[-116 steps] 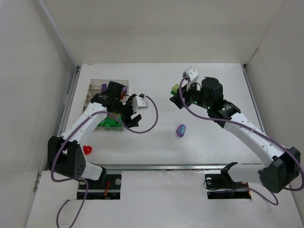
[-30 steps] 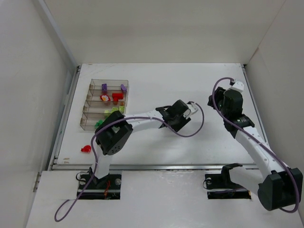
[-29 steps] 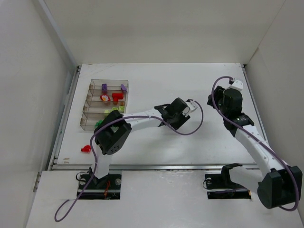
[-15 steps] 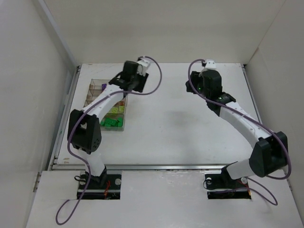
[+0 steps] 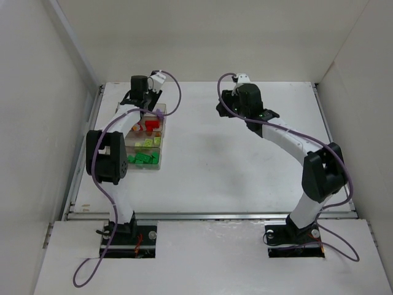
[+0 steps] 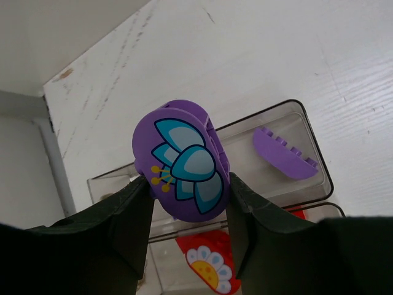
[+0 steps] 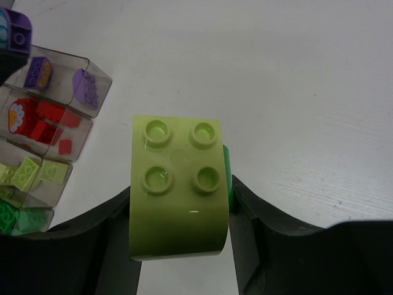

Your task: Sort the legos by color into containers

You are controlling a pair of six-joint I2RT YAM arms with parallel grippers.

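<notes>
The left hand (image 6: pixel 184 192) gripped a purple flower brick (image 6: pixel 183 161) by its sides above the far row of the organizer box (image 6: pixel 264 114), while the right hand (image 7: pixel 180 206), right of the box, pinched a yellow-green brick (image 7: pixel 178 178), both seemingly light, rigid and slick.

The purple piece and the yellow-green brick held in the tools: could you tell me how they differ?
The purple piece is rounded with a printed blue flower; the yellow-green brick is plain, showing four studs. The purple piece hangs at the box's purple compartment; the yellow-green brick hangs over bare table, apart from the box. Shared: the left tool and right tool each clamp one.
</notes>
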